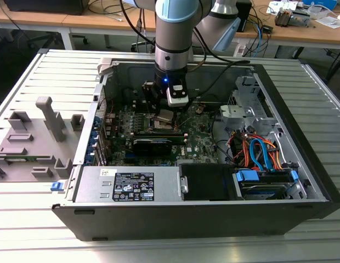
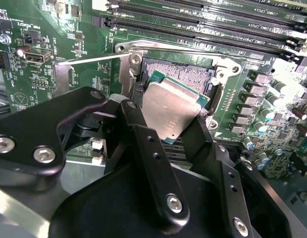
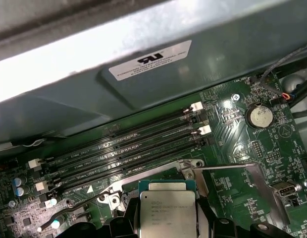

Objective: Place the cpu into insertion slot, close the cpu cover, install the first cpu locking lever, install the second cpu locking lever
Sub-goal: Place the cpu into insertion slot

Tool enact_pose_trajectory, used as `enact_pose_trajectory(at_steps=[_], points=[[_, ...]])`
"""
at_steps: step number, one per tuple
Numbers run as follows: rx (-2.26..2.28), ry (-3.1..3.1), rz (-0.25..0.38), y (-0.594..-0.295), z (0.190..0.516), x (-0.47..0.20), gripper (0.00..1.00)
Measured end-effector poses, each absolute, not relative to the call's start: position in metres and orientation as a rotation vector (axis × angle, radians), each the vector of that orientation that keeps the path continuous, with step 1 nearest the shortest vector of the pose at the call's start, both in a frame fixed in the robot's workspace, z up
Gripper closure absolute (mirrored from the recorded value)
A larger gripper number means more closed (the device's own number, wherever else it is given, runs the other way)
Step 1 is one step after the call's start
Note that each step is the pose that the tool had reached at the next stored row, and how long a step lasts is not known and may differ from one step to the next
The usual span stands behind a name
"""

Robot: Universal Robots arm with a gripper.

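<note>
Claw clamped on cpu | cpu tilted over insertion slot | white printed label on case wall

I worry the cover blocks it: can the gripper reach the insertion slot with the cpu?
Probably yes. The gripper holds the cpu tilted just above the insertion slot, which shows uncovered; nothing seen lies between them.
</note>
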State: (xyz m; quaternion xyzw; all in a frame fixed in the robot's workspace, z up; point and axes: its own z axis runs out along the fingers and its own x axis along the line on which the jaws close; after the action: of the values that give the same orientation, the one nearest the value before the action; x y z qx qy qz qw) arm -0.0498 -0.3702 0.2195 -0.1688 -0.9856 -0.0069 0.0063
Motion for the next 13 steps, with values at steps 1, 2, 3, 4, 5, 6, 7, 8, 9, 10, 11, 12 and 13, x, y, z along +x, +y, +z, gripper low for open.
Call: enact_pose_trajectory(at_steps=[1, 2, 3, 4, 5, 6, 7, 8, 9, 10, 11, 12, 13], points=[[-0.532, -3.083, -0.022, -0.3702, 0.2195, -0.0498, 0.45], [-0.537, -3.083, -0.021, -0.3702, 0.2196, -0.0498, 0.45], [-0.541, -3.082, -0.021, -0.3702, 0.2195, -0.0498, 0.45], [-0.546, -3.081, -0.021, -0.3702, 0.2195, -0.0498, 0.45], [-0.554, -3.08, -0.021, -0.3702, 0.2195, -0.0498, 0.45], [-0.558, -3.079, -0.021, -0.3702, 0.2195, -0.0498, 0.45], [-0.563, -3.078, -0.021, -0.3702, 0.2195, -0.0498, 0.45], [-0.568, -3.077, -0.021, -0.3702, 0.2195, -0.0498, 0.45], [-0.572, -3.076, -0.021, -0.3702, 0.2195, -0.0498, 0.45], [-0.581, -3.075, -0.021, -0.3702, 0.2195, -0.0498, 0.45], [-0.588, -3.073, -0.021, -0.3702, 0.2195, -0.0498, 0.45], [-0.594, -3.072, -0.021, -0.3702, 0.2195, -0.0498, 0.45], [-0.598, -3.072, -0.021, -0.3702, 0.2195, -0.0498, 0.45]])
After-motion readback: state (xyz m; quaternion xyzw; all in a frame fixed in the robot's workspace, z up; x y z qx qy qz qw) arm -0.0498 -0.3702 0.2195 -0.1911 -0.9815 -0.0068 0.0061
